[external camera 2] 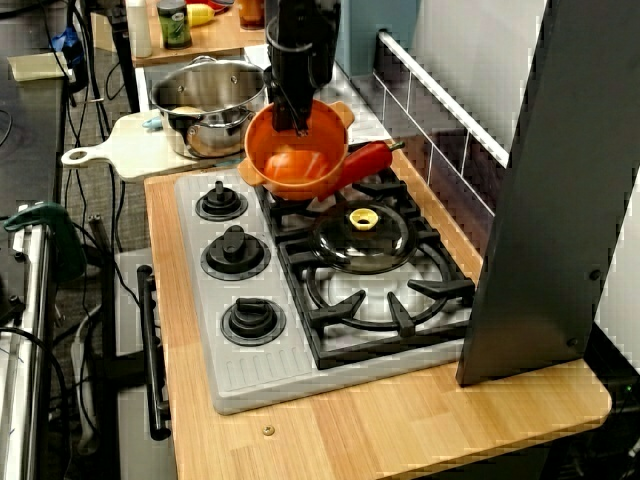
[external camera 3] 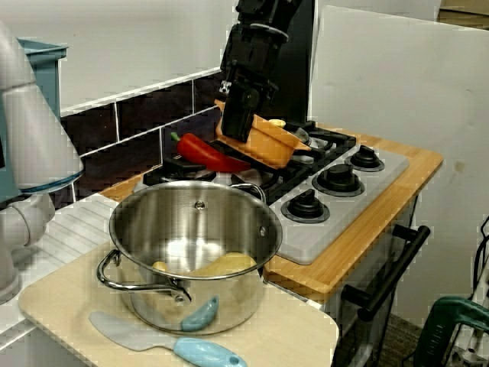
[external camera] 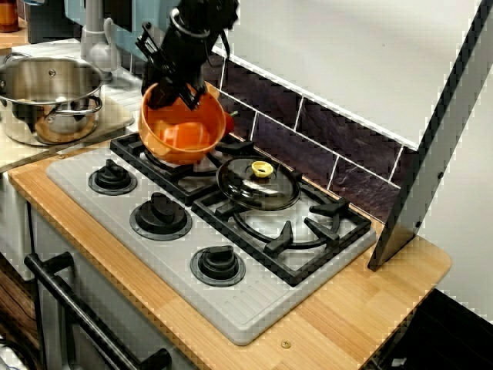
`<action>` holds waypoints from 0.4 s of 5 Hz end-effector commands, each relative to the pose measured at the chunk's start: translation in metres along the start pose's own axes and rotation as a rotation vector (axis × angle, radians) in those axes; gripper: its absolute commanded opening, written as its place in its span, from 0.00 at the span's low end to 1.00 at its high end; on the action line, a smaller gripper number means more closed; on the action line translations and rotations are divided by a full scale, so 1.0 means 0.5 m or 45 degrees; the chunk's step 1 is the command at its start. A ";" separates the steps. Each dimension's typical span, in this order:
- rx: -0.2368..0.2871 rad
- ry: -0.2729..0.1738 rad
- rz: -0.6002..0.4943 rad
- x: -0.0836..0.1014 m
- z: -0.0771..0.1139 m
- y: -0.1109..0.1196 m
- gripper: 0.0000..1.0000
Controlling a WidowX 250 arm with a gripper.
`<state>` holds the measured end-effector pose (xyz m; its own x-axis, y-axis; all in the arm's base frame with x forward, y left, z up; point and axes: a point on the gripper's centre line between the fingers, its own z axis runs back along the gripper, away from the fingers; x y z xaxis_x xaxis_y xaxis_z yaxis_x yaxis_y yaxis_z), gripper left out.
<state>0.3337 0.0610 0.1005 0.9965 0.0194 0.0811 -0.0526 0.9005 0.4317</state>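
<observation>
Wooden worktop (external camera: 370, 301) lies bare along its near edge. Farther back, a yellow-knobbed glass lid (external camera: 258, 183) rests on the grey hob (external camera: 248, 308). Beyond, the black claw (external camera: 179, 94) grips the rim of a tilted orange plastic bowl (external camera: 185, 135), a red pepper (external camera 3: 202, 153) half hidden behind it.

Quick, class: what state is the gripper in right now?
The gripper is closed on the rim of the orange pot, holding it tilted.
</observation>
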 end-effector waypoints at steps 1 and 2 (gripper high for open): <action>0.059 -0.153 0.094 0.032 0.066 0.027 0.00; 0.096 -0.195 0.138 0.046 0.086 0.037 0.00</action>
<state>0.3489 0.0601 0.1217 0.9835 0.0447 0.1755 -0.1269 0.8613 0.4920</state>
